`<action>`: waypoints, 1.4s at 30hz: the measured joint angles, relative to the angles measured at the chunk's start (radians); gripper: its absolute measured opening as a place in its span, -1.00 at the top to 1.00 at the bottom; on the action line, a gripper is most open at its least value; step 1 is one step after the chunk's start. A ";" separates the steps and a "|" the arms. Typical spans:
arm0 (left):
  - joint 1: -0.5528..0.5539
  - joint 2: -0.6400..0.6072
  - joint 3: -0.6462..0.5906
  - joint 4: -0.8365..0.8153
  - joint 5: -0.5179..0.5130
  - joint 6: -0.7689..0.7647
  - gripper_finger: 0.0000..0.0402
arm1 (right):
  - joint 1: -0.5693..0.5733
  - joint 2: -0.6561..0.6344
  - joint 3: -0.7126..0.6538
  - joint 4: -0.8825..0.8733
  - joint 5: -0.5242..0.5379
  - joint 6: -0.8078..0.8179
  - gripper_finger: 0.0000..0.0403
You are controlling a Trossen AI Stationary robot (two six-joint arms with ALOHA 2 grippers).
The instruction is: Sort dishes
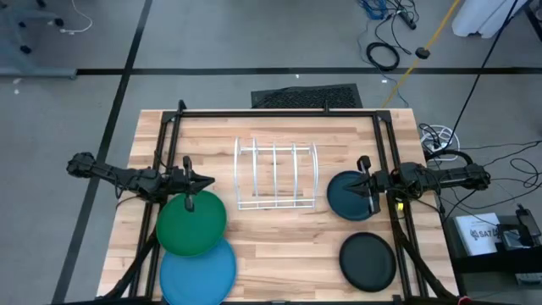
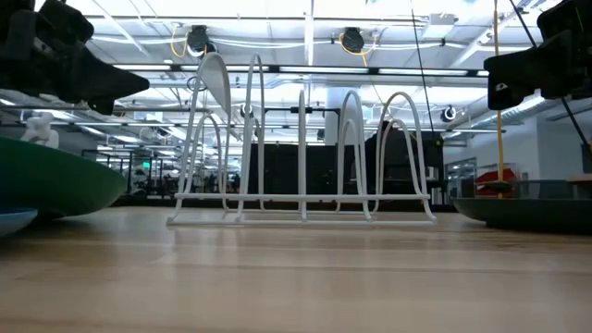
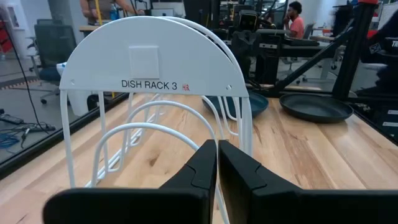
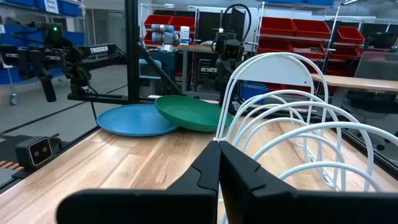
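The large green plate (image 1: 191, 223) lies at the near left, its near edge resting on the large light blue plate (image 1: 197, 269). The smaller dark teal plate (image 1: 351, 196) and the black plate (image 1: 367, 261) lie flat on the right. My left gripper (image 1: 208, 180) is shut and empty, hovering over the green plate's far edge and pointing at the white wire rack (image 1: 276, 176). My right gripper (image 1: 354, 180) is shut and empty above the teal plate's far part, also pointing at the rack. The wrist views show both pairs of fingers closed together, the left gripper (image 3: 217, 158) and the right gripper (image 4: 219, 162).
The white wire rack (image 3: 155, 81) stands upright at the table's middle between the two grippers, labelled "DISH RACK 3". A black frame (image 1: 279, 113) runs around the table's far and side edges. Bare wood lies near the table's front middle (image 1: 288, 254).
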 joint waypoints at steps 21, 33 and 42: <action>0.000 0.000 0.000 0.000 0.000 0.000 0.86 | 0.000 0.000 0.000 0.000 0.000 0.000 1.00; 0.000 0.000 0.000 0.000 0.000 0.000 0.86 | 0.000 0.119 0.058 0.371 0.018 0.198 1.00; 0.000 0.000 0.000 0.000 0.000 0.000 0.86 | 0.004 0.631 0.388 0.385 -0.066 0.177 1.00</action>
